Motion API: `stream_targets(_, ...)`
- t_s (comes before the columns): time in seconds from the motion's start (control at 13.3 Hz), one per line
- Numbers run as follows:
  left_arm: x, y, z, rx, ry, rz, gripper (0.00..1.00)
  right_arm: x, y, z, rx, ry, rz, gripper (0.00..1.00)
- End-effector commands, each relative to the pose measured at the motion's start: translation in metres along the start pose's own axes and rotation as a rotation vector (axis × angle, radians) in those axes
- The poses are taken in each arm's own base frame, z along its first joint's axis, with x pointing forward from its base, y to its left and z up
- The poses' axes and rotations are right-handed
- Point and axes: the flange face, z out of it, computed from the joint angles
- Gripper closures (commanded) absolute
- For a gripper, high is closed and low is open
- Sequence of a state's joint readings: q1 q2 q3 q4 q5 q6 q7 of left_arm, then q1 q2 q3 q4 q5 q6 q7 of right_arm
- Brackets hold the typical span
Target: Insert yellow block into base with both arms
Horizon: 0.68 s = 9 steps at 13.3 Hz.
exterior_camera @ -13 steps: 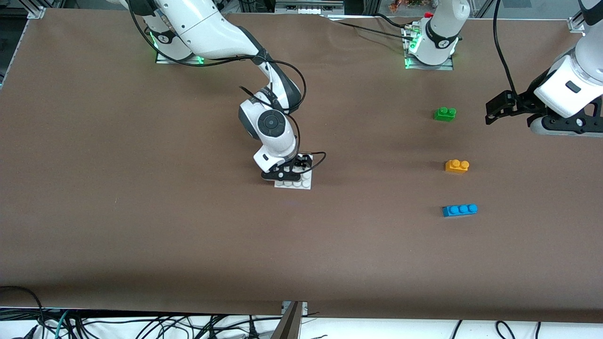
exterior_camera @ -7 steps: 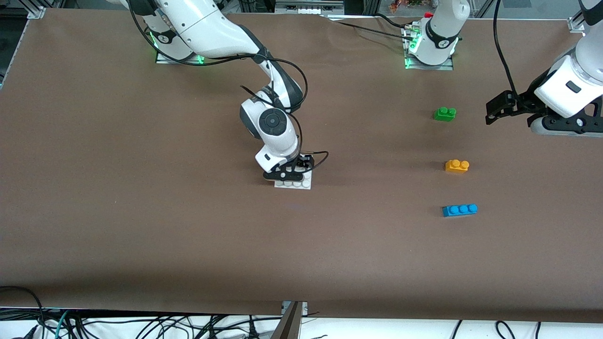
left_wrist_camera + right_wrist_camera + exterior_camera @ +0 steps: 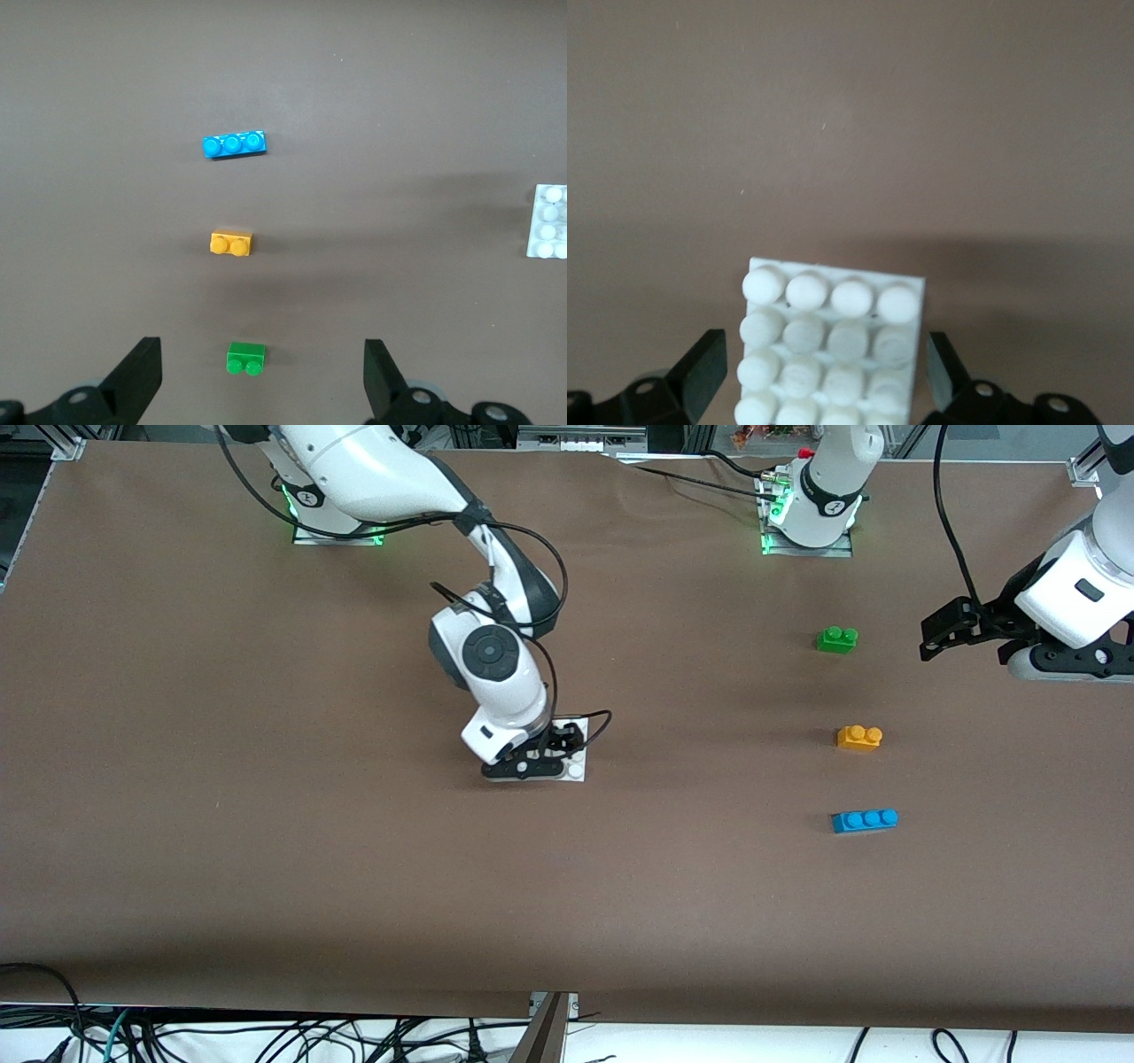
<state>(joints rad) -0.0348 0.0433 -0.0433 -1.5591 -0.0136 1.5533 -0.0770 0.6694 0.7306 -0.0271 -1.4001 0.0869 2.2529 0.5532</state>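
A: Although the right arm hides most of it, where is the base (image 3: 576, 772) in the front view?

B: Just left of centre, flat on the brown counter (image 3: 266, 824). The right gripper (image 3: 532, 766) is low over it. In the right wrist view the base (image 3: 833, 341) fills the lower middle, its white studs between the two dark fingers (image 3: 700, 367), and the jaws stand apart on either side of the plate. I cannot tell whether they touch its edges.

A: And the yellow block (image 3: 859, 737)?

B: Right of centre in the front view, alone on the counter and well apart from the base. It sits in a column of three bricks: the green brick (image 3: 836, 639) above it in the frame, the blue three-stud brick (image 3: 865, 820) below it.

A: What about the left arm?

B: The left gripper (image 3: 941, 631) hangs at the right edge of the front view, level with the green brick and off to one side of it. Its jaws are wide apart and hold nothing. The left wrist view has the yellow block (image 3: 231, 243) at the middle, the blue brick (image 3: 234, 144) above, the green brick (image 3: 245, 359) at the bottom between the fingers (image 3: 137, 376), and a strip of the base (image 3: 549, 221) at the right edge.
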Motion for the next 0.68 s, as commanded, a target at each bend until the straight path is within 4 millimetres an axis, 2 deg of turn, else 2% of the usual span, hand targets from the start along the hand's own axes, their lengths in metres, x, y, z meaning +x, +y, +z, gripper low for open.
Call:
stream_targets(0.0,-0.002,-0.002,-0.009,-0.012,0.018,0.001,0.00,0.033,0.034,-0.056,0.005,0.009,-0.031,0.00)
stream_targets(0.08,0.000,0.000,-0.008,-0.014,0.020,-0.001,0.00,0.042,0.049,-0.064,-0.003,0.022,-0.021,0.00)
stream_targets(0.15,0.008,0.004,0.009,-0.003,-0.020,0.002,0.00,0.051,0.063,-0.085,-0.008,0.050,-0.029,0.00)
stream_targets(0.3,0.004,0.003,0.009,0.039,-0.041,0.008,0.00,0.063,0.094,-0.106,-0.047,0.056,-0.027,0.00)
stream_targets(0.38,0.007,0.004,0.018,0.046,-0.059,0.010,0.00,0.071,0.114,-0.119,-0.069,0.066,-0.001,0.00)
stream_targets(0.45,0.017,0.003,0.037,0.058,-0.093,0.010,0.00,0.076,0.133,-0.126,-0.094,0.057,0.025,0.00)
stream_targets(0.6,0.017,-0.009,0.035,0.049,-0.089,0.001,0.00,0.081,0.168,-0.151,-0.133,0.037,0.074,0.00)
